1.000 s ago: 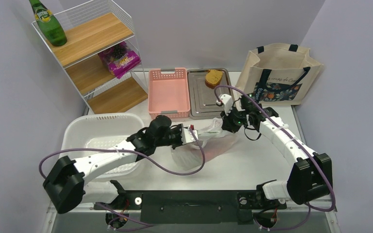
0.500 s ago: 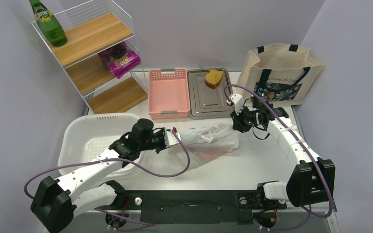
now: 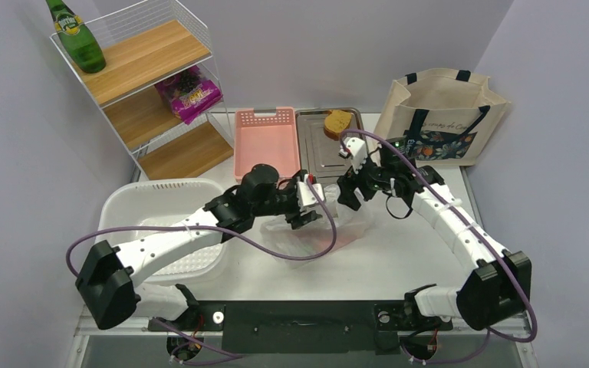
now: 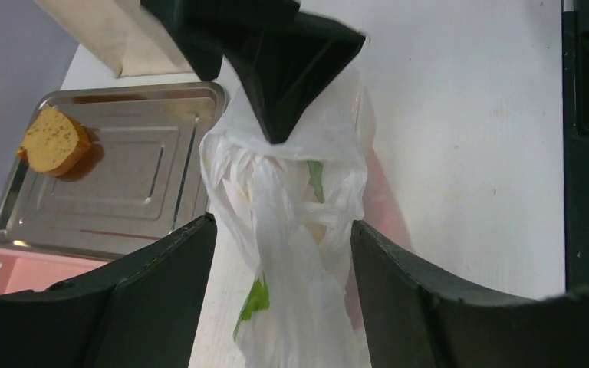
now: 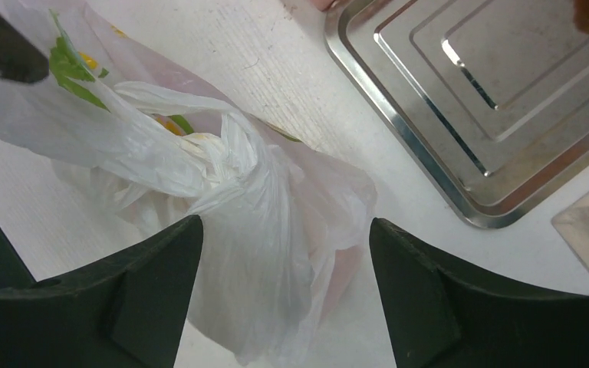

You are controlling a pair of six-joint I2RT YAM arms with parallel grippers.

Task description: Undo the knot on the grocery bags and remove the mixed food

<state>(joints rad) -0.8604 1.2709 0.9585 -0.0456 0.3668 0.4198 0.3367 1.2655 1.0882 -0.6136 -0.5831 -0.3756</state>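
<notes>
I'm on the first step, the knot of the thin plastic bag (image 3: 336, 228), which lies mid-table (image 3: 414, 253), just in front of the steel tray (image 3: 330, 157). Both arms are down at its gathered neck.

My left gripper (image 4: 282, 226) is spread wide, with the twisted plastic running up between its fingers and nothing pinched. My right gripper (image 5: 285, 224) is spread just as wide, straddling the knot (image 5: 218, 157) without gripping it.

A reddish patch (image 3: 326, 239) shows through the film. It's probably fruit, though the plastic blurs it too much for me to say. The canvas tote (image 3: 441, 115) stands upright at the far right.

Next, I reckon one gripper must close on the neck below the knot to anchor it, while the other takes a loose tail and eases it out — gently, since film this thin should tear easily.
</notes>
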